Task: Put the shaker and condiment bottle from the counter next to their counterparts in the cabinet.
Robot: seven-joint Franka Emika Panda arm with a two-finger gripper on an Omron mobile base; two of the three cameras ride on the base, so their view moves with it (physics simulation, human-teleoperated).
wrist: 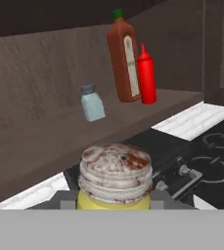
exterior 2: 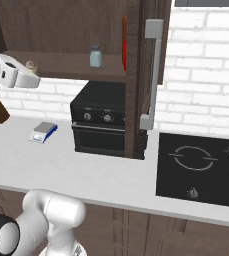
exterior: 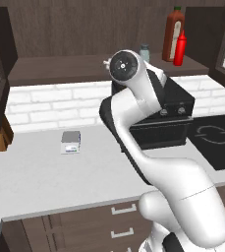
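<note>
Gripper (exterior 2: 32, 65) closed on yellow shaker (wrist: 115, 180), raised at cabinet (exterior: 60, 29) shelf height. Red condiment bottle (wrist: 146, 74) on shelf beside tall sauce bottle (wrist: 124, 57); pale shaker (wrist: 92, 102) nearby.

A home kitchen — a black hob (exterior 2: 201, 170) set in a white counter (exterior: 40, 177), a countertop oven (exterior 2: 103, 125), brick backsplash (exterior: 50, 103) and dark cabinet (exterior: 60, 69).

The wall (exterior 2: 206, 75) is white brick. A long pale counter (exterior: 40, 177) runs below it, with brown drawers (exterior: 84, 224) and white handles underneath. A small black oven (exterior 2: 102, 120) sits on the counter. A black stove top (exterior 2: 198, 167) lies flat in the counter beside it.
</note>
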